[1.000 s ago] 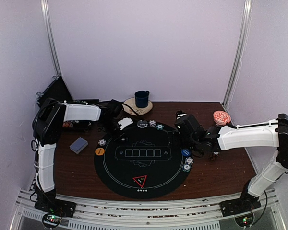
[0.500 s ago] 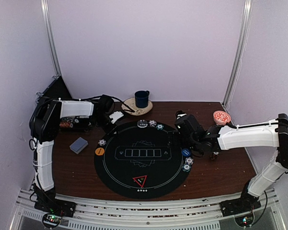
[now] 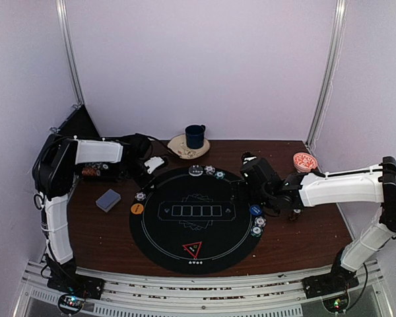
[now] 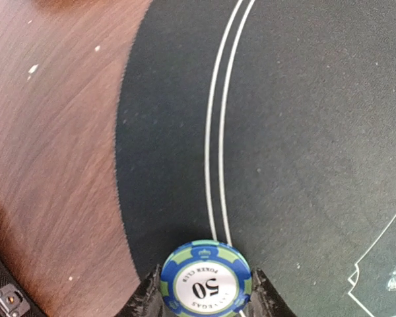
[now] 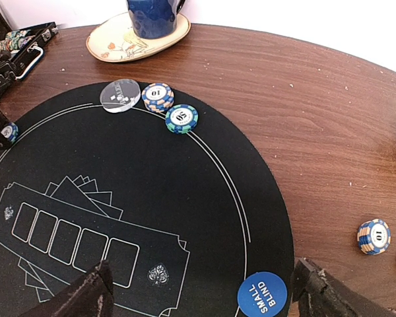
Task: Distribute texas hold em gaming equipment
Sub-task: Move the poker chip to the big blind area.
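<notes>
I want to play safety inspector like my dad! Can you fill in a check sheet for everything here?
Surface: brown wooden table carrying round black felt mat.
Job's things: grey-blue card deck off the mat; orange disc and blue disc at its rim; red-edged black triangle marker inside.
Clutter: dark blue mug, red-patterned bowl.
Grippers: left gripper shut on blue-green striped chip; right gripper open, empty.
Cables: black cable beside the left arm.
Surroundings: pale lilac walls.

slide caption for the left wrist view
Left gripper pinching a blue-green 50 chip over the black mat, near its border lines.
</notes>
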`<state>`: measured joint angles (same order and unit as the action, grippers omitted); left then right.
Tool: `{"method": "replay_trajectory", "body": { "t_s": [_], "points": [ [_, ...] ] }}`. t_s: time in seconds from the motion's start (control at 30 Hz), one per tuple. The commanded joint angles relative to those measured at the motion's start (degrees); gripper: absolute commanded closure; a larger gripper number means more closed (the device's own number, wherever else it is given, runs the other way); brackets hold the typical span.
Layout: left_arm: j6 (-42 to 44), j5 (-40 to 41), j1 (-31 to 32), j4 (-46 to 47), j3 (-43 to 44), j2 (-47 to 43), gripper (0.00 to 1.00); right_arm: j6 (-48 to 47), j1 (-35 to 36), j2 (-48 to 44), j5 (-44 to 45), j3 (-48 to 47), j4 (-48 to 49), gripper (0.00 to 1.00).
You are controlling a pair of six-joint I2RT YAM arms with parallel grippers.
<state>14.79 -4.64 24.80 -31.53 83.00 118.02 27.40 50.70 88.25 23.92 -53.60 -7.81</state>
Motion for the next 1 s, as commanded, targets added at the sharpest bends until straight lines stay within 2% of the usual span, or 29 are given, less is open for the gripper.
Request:
{"method": "replay_trajectory", "body": {
  "t_s": [0.0,0.97],
  "points": [
    [-0.7,0.79,-0.94,2.13,-0.86,-2.45,0.8,0.55,-0.16,0.6,0.87,0.26,0.82,0.05],
    [-1.07,0.1,-2.42,3.05,-4.26,-3.84,0.81,0.44,-0.16,1.23,0.9,-0.01,0.87,0.05]
  ]
}}
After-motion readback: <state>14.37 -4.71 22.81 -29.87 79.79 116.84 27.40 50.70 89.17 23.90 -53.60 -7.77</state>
